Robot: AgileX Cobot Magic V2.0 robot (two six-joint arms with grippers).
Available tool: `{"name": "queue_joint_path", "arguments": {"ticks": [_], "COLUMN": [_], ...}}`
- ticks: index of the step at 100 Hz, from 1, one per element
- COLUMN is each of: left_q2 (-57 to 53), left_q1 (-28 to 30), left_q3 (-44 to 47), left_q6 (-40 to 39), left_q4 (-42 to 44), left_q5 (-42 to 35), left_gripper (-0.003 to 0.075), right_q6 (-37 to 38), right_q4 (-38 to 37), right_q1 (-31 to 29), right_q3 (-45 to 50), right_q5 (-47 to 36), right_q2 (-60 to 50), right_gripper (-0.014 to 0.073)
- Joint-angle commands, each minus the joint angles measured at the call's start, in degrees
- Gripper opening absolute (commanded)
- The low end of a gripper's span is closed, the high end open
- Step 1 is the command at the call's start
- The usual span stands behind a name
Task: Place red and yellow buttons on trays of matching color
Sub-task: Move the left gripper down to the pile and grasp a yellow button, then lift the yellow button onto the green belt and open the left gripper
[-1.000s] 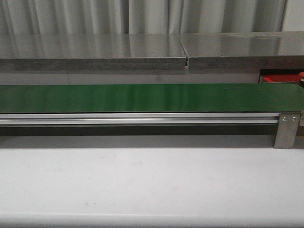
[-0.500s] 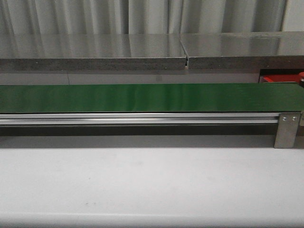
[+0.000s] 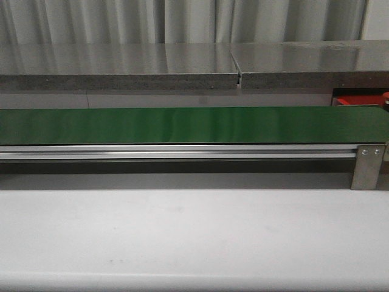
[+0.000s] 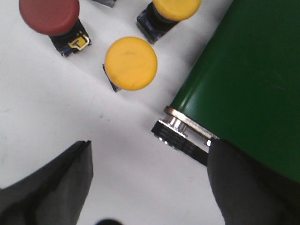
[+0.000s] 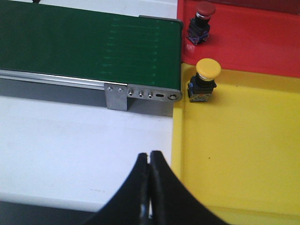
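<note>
Left claw (image 4: 147, 187) apart over three buttons (image 4: 131, 63); right claw (image 5: 149, 161) together, two trayed.

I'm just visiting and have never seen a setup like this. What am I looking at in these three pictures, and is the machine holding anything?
It is a robot with two arms, each ending in a two-fingered gripper, sorting push buttons by colour. The wide picture looks forward from the robot across a white table to a green conveyor belt; neither arm shows in it.

The other two pictures come from small cameras on the wrists. The left wrist camera shows the left gripper open and empty, above the white surface by the belt's end. One red button and two yellow buttons wait there.

The right wrist camera shows the right gripper shut with nothing in it, at the belt's other end. Beside it, a red tray holds one red button and a yellow tray holds one yellow button.
</note>
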Motion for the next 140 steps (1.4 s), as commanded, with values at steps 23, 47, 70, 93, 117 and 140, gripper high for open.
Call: {"name": "queue_joint_path", "arguments": {"ticks": [23,47,70,93,117,140], "left_q2": [4.1,7.8,10.5,12.3,13.4,13.1], "left_q1": [0.1,0.1,0.1,0.1,0.1,0.1], "left_q3": [-8.5,-10.6,-11.0,-11.0,-11.0,-11.0], "left_q6": [-2.6,-3.3,-3.6,-3.6,-3.6,-3.6], "left_q4": [-0.1,0.1,0.4,0.6,0.6,0.6], "left_q5": [-0.9,-0.5,-1.5,-4.2,-5.7,-6.6], "left_gripper": [0.0511,0.0511,0.0511,0.051,0.0316,0.021], "right_q6": [-0.6,-0.6,-0.6,-0.6,-0.6,-0.6], "right_q4": [0.3,0.3,0.3,0.3,0.3,0.3], "right_q1": [0.1,0.1,0.1,0.1,0.1,0.1], "right_q3": [-1.5,-1.5,-1.5,-1.5,-1.5,-1.5], "right_q5": [-3.8,-3.8,-3.8,-3.8,-3.8,-3.8], "right_q2": [0.2,0.2,0.2,0.2,0.2,0.2], "right_gripper": [-0.0074,-0.0074,-0.0074,-0.0074,-0.0074,-0.0074]}}
